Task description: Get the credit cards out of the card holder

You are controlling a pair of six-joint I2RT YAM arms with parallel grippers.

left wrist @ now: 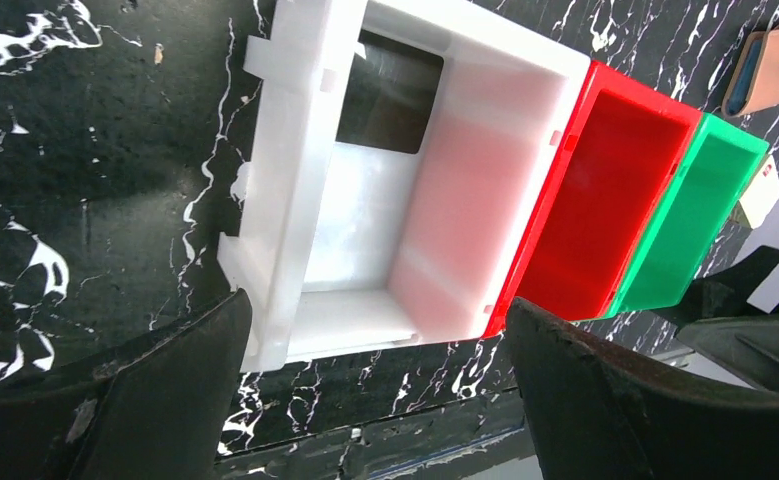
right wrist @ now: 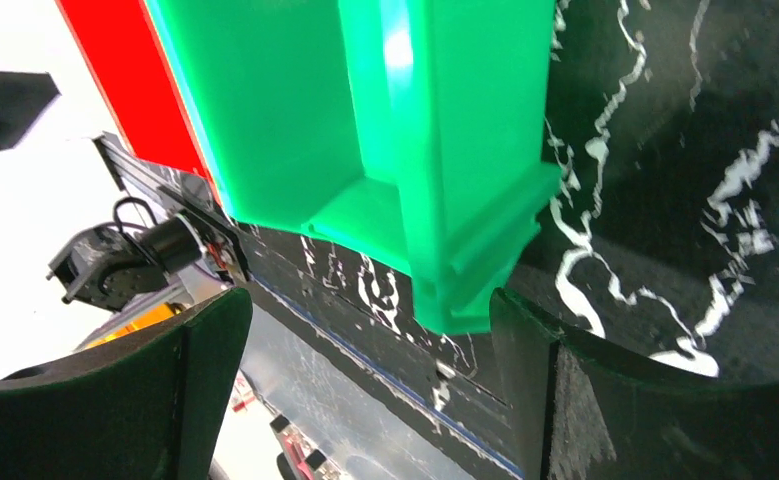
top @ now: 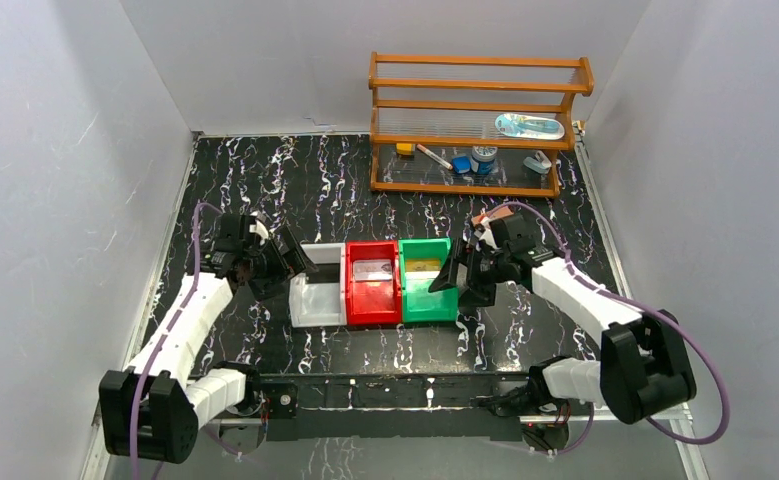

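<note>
**Both arms lean inward, jaws spread wide**

In the overhead view the left arm (top: 180, 330) climbs from its base at the lower left and slopes up toward the middle of the frame, white forearm ending in a black wrist. The left gripper (top: 287, 268) points inward with its jaws spread wide, gripping nothing. In its wrist view the dark fingers (left wrist: 135, 400) fill the two lower corners. The right arm (top: 585, 295) mirrors it from the lower right, elbow low. The right gripper (top: 457, 283) is just as wide apart and holds nothing, its fingers (right wrist: 645, 410) far apart along the bottom of its own view.
</note>
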